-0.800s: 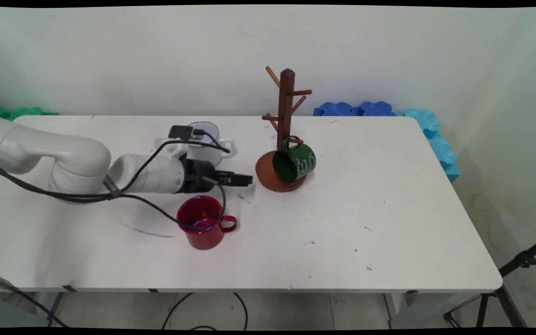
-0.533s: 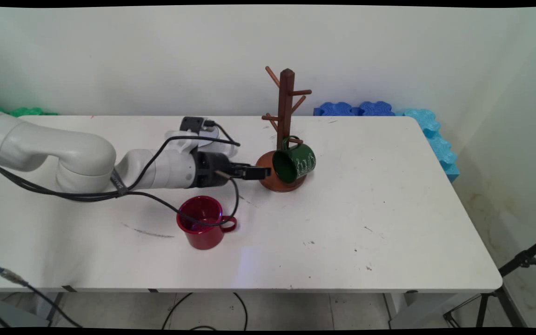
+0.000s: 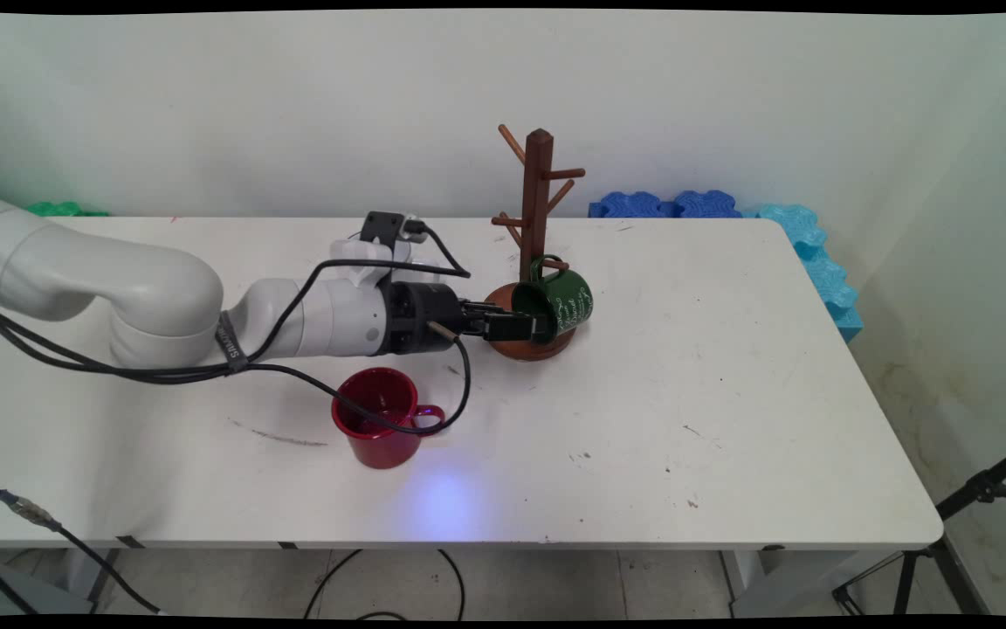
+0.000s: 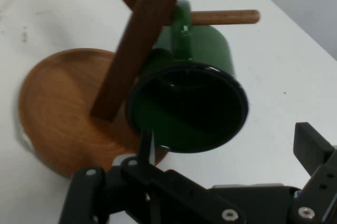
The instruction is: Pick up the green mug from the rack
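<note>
Holding your jaws spread, you are facing the green mug, hanging on the mug tree's lowest peg at your 3 o'clock; stiff, glossy, probably slippery, best pinched by its rim.

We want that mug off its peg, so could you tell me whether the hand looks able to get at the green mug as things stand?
Probably yes: the hand, fingers spread, is right at the green mug's open mouth, one finger at the rim. Only the mug tree's post stands close beside it.
</note>
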Motion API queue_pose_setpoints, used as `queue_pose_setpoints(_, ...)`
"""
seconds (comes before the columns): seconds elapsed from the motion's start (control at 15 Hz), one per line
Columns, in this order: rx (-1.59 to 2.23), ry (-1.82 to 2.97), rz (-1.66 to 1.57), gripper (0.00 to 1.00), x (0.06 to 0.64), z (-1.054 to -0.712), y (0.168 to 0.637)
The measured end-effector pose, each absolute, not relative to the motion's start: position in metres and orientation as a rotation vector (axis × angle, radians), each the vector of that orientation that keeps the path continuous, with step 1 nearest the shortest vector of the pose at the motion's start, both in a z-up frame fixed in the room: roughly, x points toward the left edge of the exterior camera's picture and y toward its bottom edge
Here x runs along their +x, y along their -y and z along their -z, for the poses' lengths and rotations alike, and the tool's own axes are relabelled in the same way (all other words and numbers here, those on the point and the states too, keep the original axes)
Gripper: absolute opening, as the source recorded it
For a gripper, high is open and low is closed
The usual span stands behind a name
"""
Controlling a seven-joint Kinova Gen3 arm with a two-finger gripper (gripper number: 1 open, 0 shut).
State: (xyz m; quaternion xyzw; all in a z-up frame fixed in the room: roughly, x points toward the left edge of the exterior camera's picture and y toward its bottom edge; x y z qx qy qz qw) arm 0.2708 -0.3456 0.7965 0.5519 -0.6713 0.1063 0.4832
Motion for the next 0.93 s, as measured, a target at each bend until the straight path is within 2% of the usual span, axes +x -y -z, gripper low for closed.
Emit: queue_pose_setpoints(0.93, 1.293, 1.632, -0.262, 1.00, 0.223, -0.784, 0.378)
